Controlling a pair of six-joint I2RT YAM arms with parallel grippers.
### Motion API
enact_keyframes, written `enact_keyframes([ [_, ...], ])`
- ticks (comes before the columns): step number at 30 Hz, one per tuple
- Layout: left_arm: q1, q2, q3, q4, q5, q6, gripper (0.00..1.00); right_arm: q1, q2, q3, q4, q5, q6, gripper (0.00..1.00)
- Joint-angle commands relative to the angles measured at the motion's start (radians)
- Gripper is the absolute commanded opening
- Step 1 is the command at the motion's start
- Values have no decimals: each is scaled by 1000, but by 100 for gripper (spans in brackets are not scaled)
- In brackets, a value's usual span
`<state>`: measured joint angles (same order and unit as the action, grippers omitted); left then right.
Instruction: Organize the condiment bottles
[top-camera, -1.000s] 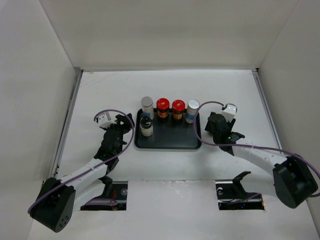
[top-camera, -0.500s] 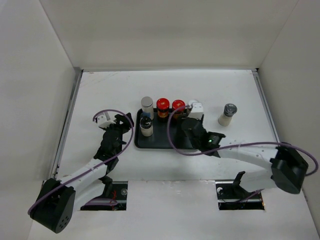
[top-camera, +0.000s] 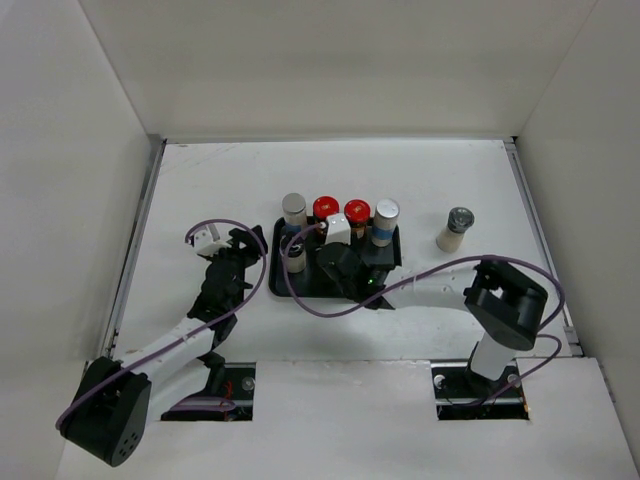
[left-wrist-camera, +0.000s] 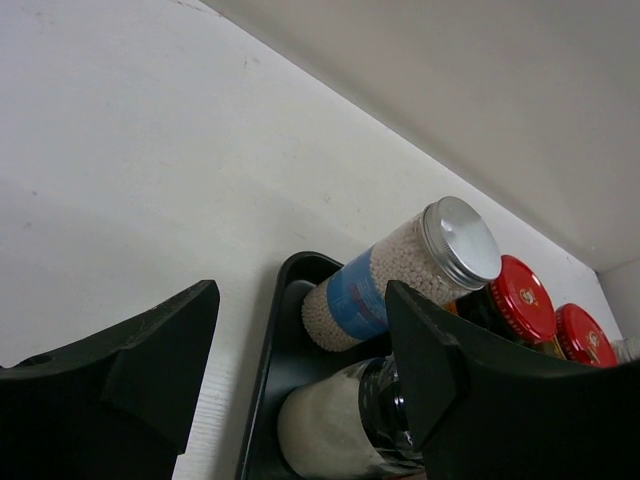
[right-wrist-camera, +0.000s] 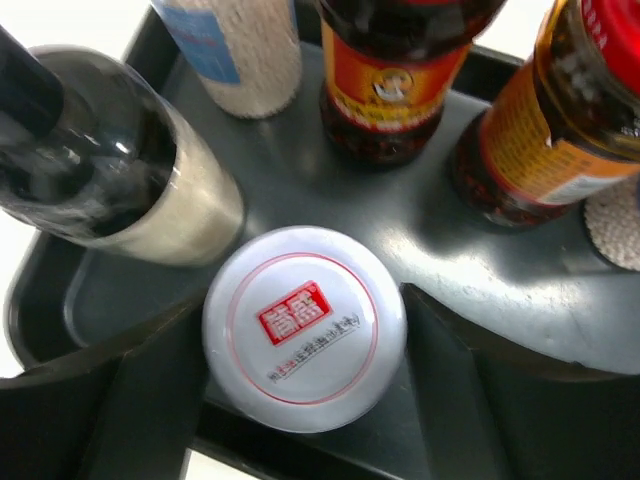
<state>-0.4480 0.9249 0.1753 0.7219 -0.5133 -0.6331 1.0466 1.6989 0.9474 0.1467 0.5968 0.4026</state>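
My right gripper (right-wrist-camera: 305, 330) is shut on a white-capped jar (right-wrist-camera: 305, 325) with a red logo, low over the black tray (right-wrist-camera: 500, 270). In the top view this gripper (top-camera: 335, 258) covers the tray's middle and hides the jar. Round it stand a black-capped jar (right-wrist-camera: 120, 190), a blue-labelled silver-capped jar (top-camera: 293, 208), two red-capped bottles (top-camera: 325, 208) (top-camera: 357, 212) and a pale-capped jar (top-camera: 386, 212). A grey-topped shaker (top-camera: 457, 228) stands on the table right of the tray. My left gripper (left-wrist-camera: 300, 310) is open at the tray's left edge (left-wrist-camera: 262, 340), holding nothing.
White walls close in the table on the left, back and right. The right arm (top-camera: 440, 290) lies across the tray's near right corner. A purple cable (top-camera: 230, 225) loops over the left arm beside the tray.
The right arm has swung left from the right of the tray to over its middle, carrying the white-capped jar. The grey-topped shaker it hid now shows. The left arm has not moved.
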Motion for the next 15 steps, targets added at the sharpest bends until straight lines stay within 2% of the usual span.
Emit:
enact_keyframes([
  [1, 2, 11, -7, 45, 6, -11, 66, -1, -34, 68, 136, -8, -19, 85],
  [5, -7, -9, -11, 45, -2, -11, 66, -6, -163, 18, 103, -3, -27, 96],
  [8, -1, -12, -13, 40, 2, -13, 66, -65, -336, -67, 83, 38, -27, 100],
  [12, -13, -24, -14, 45, -4, -16, 66, -239, -543, -195, 30, 209, -2, 98],
  [15, -13, -14, -13, 45, 2, -22, 66, -375, -597, -226, -71, 348, -1, 100],
])
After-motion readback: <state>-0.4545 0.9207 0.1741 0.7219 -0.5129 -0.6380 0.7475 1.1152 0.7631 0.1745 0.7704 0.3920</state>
